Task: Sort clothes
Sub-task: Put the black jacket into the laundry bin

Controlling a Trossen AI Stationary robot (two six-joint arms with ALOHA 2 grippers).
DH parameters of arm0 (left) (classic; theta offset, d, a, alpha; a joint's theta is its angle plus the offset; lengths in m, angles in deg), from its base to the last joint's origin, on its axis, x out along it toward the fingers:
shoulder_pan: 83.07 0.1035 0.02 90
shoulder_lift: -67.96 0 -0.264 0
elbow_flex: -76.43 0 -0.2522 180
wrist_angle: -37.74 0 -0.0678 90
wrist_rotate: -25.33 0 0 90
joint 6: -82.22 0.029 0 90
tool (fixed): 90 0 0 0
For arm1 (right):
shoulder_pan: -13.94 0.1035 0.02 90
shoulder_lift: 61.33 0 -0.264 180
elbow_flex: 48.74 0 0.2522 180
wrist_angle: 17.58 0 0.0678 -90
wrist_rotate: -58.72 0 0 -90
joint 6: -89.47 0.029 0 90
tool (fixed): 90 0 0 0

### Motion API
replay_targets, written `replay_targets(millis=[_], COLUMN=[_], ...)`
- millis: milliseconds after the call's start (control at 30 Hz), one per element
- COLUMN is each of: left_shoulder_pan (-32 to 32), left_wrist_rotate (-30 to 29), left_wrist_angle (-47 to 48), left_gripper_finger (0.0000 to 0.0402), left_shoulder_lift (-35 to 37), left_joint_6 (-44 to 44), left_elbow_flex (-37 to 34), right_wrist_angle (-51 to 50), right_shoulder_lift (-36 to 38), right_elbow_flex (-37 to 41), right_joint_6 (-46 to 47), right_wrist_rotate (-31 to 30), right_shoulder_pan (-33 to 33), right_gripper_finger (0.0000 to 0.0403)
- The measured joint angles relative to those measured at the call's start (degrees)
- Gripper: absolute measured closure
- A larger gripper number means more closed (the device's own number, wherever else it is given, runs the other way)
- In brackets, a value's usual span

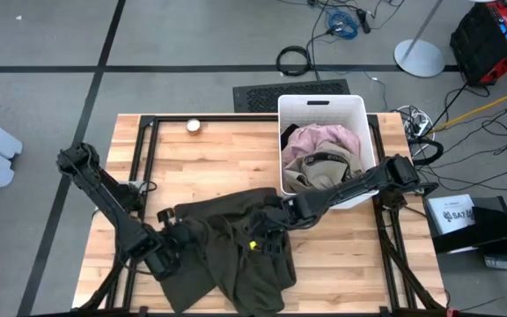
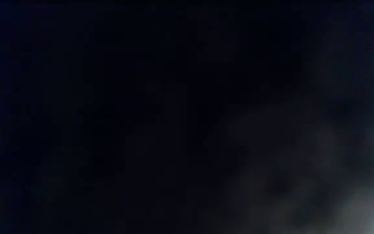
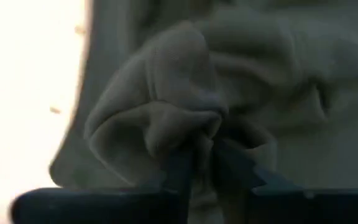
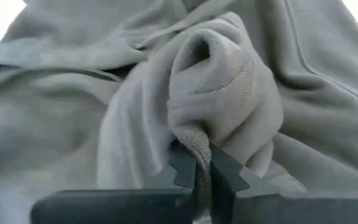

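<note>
A large dark olive garment [image 1: 236, 255] lies crumpled on the near middle of the wooden table [image 1: 227, 154], with one part over the near edge. My left gripper [image 1: 179, 239] is shut on its left side. My right gripper [image 1: 264, 233] is shut on its upper middle. Both slant downward. In each wrist view the cloth fills the picture around the fingers. The low view is dark and shows nothing I can make out. My left gripper pinches a gathered bunch of the olive garment [image 3: 197, 134] between its two fingers [image 3: 179, 168], several layers puckered together. It comes slanting down from the table's left. The cloth around the bunch rests on the table. My right gripper pinches a rolled fold with a ribbed hem [image 4: 199, 140] between its two fingers [image 4: 225, 168]. It comes slanting down from the table's right and far side. The fold bulges above the fingertips, and the garment around it lies slack on the table.
A white plastic bin [image 1: 372, 132] stands at the far right of the table, holding a pale pink garment [image 1: 324, 136] and a beige one with a lettered band [image 1: 319, 167]. A small round white object [image 1: 194, 125] sits at the far edge. Bare wood lies between.
</note>
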Motion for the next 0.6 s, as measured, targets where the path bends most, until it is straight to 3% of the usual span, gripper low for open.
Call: replay_targets(millis=[133,233,333,400,600], left_shoulder_pan=[2.3,3.9,4.2,4.1,6.9], left_wrist_rotate=[6.1,5.8,0.9,-1.9,-0.6], left_wrist_angle=[7.5,19.5,27.9,28.0,22.7], left_gripper_finger=[0.0286,0.0257,0.0241,0.0237,0.0235], left_shoulder_lift=[0.0,0.0,0.6,2.3,10.2], left_joint_6=[4.9,3.8,-0.3,-1.3,1.2], left_elbow_flex=[4.3,10.4,15.8,16.6,10.4], right_wrist_angle=[-3.3,-8.6,-14.3,-16.1,-20.2], right_shoulder_lift=[0.0,0.0,0.0,0.0,0.1], right_elbow_flex=[-3.5,-7.7,-12.8,-15.7,-20.9], right_joint_6=[-0.7,-1.1,-0.7,0.0,0.0], right_wrist_rotate=[2.1,2.0,2.0,2.0,2.0], right_shoulder_pan=[0.0,0.0,0.1,0.7,5.0], right_gripper_finger=[0.0352,0.0313,0.0272,0.025,0.0204])
